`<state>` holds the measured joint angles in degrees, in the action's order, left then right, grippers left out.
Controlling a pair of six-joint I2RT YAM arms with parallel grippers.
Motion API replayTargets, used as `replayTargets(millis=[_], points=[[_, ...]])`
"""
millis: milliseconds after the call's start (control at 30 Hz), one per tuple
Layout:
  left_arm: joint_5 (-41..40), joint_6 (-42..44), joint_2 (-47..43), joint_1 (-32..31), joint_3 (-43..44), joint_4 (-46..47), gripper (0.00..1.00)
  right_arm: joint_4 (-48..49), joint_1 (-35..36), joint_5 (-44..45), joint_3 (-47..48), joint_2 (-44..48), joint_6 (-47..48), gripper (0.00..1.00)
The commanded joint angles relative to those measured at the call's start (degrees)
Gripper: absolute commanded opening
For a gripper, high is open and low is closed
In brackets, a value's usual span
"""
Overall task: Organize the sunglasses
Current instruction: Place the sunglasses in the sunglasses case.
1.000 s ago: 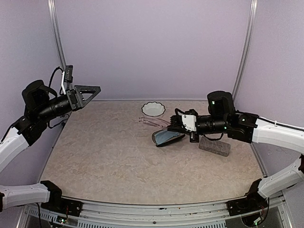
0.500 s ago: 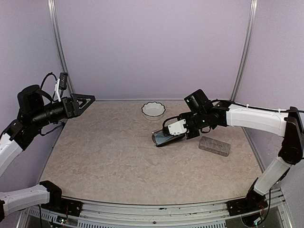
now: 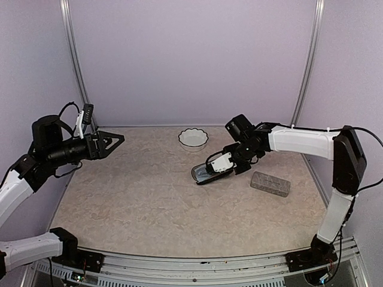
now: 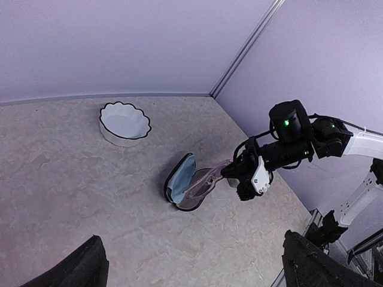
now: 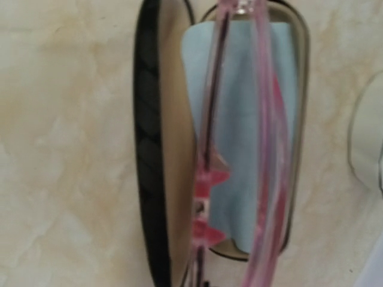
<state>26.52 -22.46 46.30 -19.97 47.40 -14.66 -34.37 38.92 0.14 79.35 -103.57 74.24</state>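
Your right gripper (image 3: pixel 216 167) is clamped on the pink glasses (image 4: pixel 203 184) over the open black case (image 4: pixel 178 186); they're probably light, slick and brittle, so hold the arms near the hinge; your left gripper (image 3: pixel 111 143) gapes wide.

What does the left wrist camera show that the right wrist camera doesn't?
Only the left wrist view: the whole white scalloped bowl and the right gripper, shut on the pink sunglasses. Only the right wrist view: the frame's nose pads in close-up. Both: the pink sunglasses over the open case with its pale blue lining.
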Motion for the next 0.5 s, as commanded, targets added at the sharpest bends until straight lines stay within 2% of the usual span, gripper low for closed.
replayTargets(millis=[0,467], points=[[1.1,1.1,0.6,0.5,-1.0,0.9,0.99,-1.8,-0.5,-1.6,2.8,-2.5,1.3,0.00],[3.2,2.8,3.0,1.1,-0.9,2.2,0.99,-1.4,-1.9,-3.9,5.0,-6.8,0.8,0.00]])
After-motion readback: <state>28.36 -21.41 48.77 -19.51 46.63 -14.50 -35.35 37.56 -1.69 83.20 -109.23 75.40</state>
